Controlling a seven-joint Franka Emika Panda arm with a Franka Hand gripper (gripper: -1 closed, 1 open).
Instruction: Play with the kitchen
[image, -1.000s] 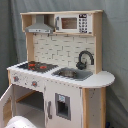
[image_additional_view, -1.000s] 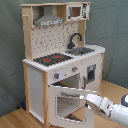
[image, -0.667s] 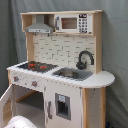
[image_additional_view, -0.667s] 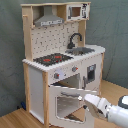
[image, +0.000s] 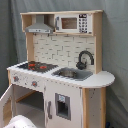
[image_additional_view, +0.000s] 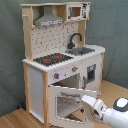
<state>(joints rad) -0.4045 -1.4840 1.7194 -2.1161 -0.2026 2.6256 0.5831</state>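
Note:
The kitchen (image: 60, 75) (image_additional_view: 60, 60) is a tall white and light-wood toy. It has a black-red stovetop (image: 34, 65) (image_additional_view: 52, 59), a sink (image: 72, 74) (image_additional_view: 82, 50) with a black faucet (image: 85, 59) (image_additional_view: 75, 40), a grey hood (image: 40, 27) (image_additional_view: 48, 20) and a small microwave (image: 72, 23) (image_additional_view: 76, 11). Its windowed oven door (image_additional_view: 67, 102) (image: 5, 107) hangs open. In the second exterior view my gripper (image_additional_view: 88, 101) sits at the right end of the door's upper edge, with the white arm (image_additional_view: 112, 114) behind it. A rounded white part of the arm (image: 20, 121) shows in the first exterior view.
Two knobs (image: 24, 81) (image_additional_view: 65, 73) sit on the front panel below the stovetop. A narrow cupboard door (image: 62, 106) (image_additional_view: 91, 74) stands shut under the sink. A grey curtain (image: 115, 45) (image_additional_view: 12, 60) hangs behind the toy, which rests on a wooden floor (image_additional_view: 20, 119).
The oven door stays open. The white arm now shows a little more at the bottom of the first exterior view; in the second exterior view it has barely shifted.

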